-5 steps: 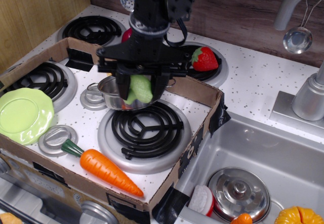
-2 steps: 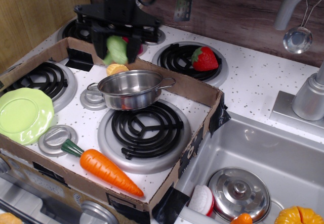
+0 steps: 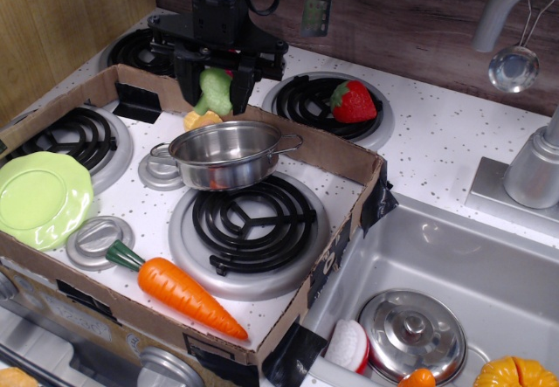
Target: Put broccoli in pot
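since the frame a moment ago the gripper (image 3: 216,79) has shifted a little to the right and come slightly lower, carrying the broccoli (image 3: 215,91) with it, so it now hangs closer to the back rim of the pot (image 3: 227,153); a second ago it was down low right at the pot, so the arm has lifted and swung back in between. the jaws are clenched on the broccoli, one black finger on each side of the green floret, which is held in the air above and behind the pot, over a small yellow-orange toy piece (image 3: 203,120) that lies just behind the pot's rim. the pot itself looks empty and sits at the back edge of the front burner (image 3: 250,222), inside the cardboard tray (image 3: 349,155). as a judgement, the pick-up is done and what is left is a short move forward over the pot's mouth, a lowering and a release. room for that looks fair: the pot's opening is wide and unobstructed, the strawberry (image 3: 353,100) sits well apart on the rear right burner, and the carrot (image 3: 182,293) and green plate (image 3: 42,196) lie away at the front and left. the nearest edges to mind are the pot's thin loop handles and the tray's back wall, which the fingers hang close to.
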Controlling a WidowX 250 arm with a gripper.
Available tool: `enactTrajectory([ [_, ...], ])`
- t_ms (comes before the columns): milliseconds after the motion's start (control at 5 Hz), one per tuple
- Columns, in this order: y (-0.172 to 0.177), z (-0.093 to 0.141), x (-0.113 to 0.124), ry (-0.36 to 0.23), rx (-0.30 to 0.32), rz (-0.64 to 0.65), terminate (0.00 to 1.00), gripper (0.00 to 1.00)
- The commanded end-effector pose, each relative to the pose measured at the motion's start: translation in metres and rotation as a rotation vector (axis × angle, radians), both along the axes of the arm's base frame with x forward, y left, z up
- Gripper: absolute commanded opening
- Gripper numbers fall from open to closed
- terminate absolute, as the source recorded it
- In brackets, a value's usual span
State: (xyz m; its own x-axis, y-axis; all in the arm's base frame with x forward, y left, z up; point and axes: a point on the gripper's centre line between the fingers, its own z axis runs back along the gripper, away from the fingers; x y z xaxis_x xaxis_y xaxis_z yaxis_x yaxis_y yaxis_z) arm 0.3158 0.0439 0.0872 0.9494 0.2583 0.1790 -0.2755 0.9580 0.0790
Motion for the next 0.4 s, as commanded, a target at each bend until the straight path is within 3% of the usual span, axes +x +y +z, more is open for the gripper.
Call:
enactTrajectory([
  [0, 0.0049, 0.0151, 0.0118, -0.030, 0.021, -0.026, 0.00, 1.00],
  [200, 0.0018, 0.0167, 0.0086, -0.009, 0.036, -0.024, 0.00, 1.00],
])
